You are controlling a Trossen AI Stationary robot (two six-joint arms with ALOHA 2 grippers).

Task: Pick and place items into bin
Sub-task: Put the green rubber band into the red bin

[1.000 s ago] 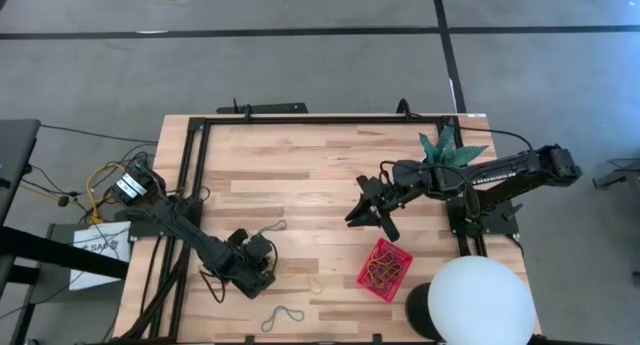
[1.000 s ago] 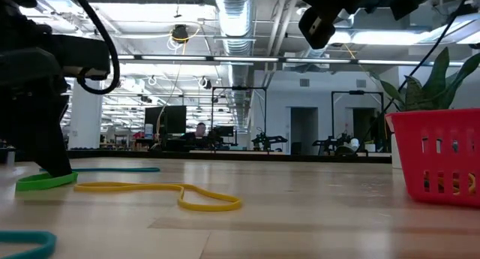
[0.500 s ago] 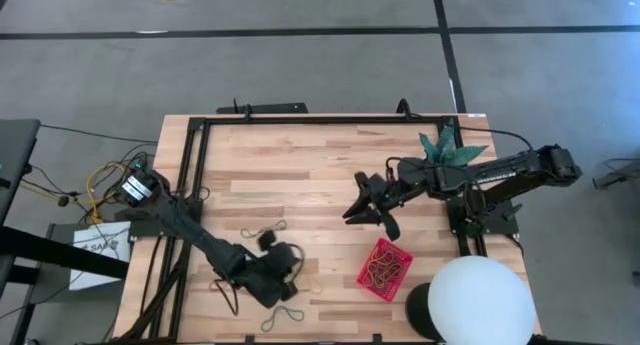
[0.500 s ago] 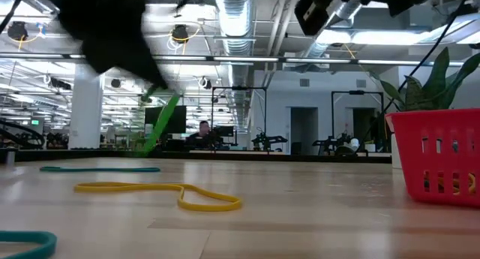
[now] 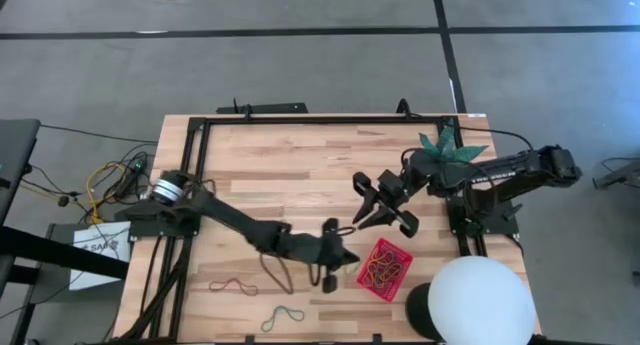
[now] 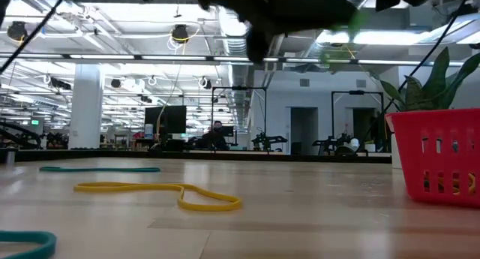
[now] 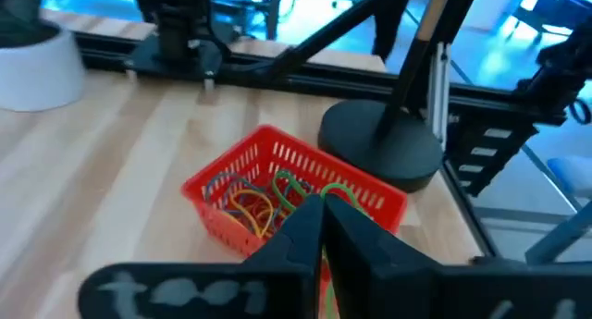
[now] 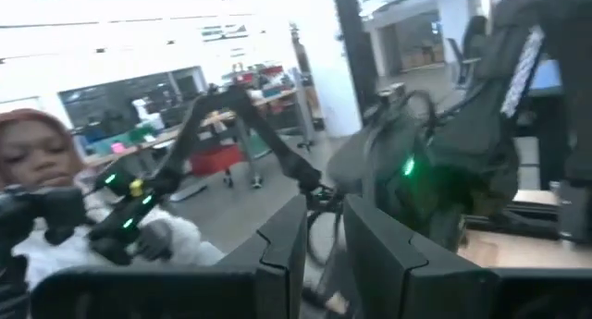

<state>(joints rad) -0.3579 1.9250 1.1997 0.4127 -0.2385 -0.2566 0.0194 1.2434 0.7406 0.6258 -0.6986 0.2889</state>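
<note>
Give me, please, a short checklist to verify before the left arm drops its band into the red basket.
1. Left gripper shut on the green band: ok.
2. Left gripper above the red bin: not ok, it is beside the bin's edge.
3. Right gripper apart from the bin: ok, open.
4. Bin upright on the table: ok.
5. All bands collected: not ok, a yellow band lies on the table.

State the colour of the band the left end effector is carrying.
Green; the band pinched in the left end effector shows best in the left wrist view.
</note>
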